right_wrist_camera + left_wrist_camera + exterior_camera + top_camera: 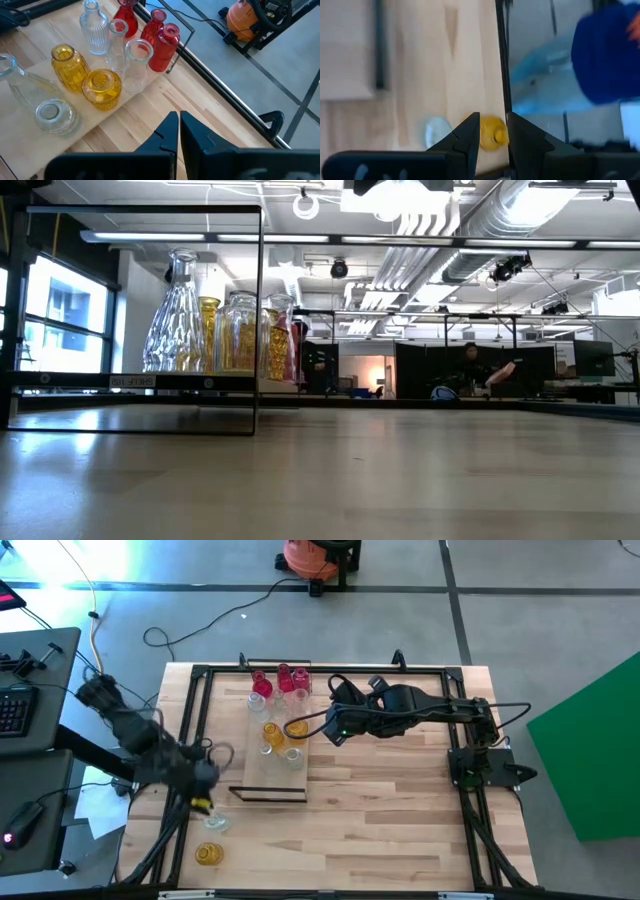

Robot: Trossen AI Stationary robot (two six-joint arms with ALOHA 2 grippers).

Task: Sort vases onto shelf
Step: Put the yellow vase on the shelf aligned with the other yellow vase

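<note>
Hovering over the table's near-left area, the left gripper (203,802) holds nothing between its partly parted fingers (467,137); the left wrist view is blurred. A clear vase (215,825) rests on the tabletop (400,820) just beside this gripper, and an amber vase (207,855) stands nearer the table's front edge, apart from it.

The shelf (275,775), a light board with a dark strip along its near short edge, lies left of the table's centre. Its far end bears three red vases (162,47) grouped together, with clear ribbed vases (96,32) next to them. Two yellow vases (101,89) stand side by side toward the middle of the board, touching or nearly so. A clear tumbler-shaped vase (137,65) stands just beside them, and a low clear vase (52,116) sits closer to the dark strip.

The right gripper (178,131) hangs over bare tabletop just right of the shelf, jaws fully closed and holding nothing. The low view shows the shelved vases clustered behind a thin black frame (258,320).
</note>
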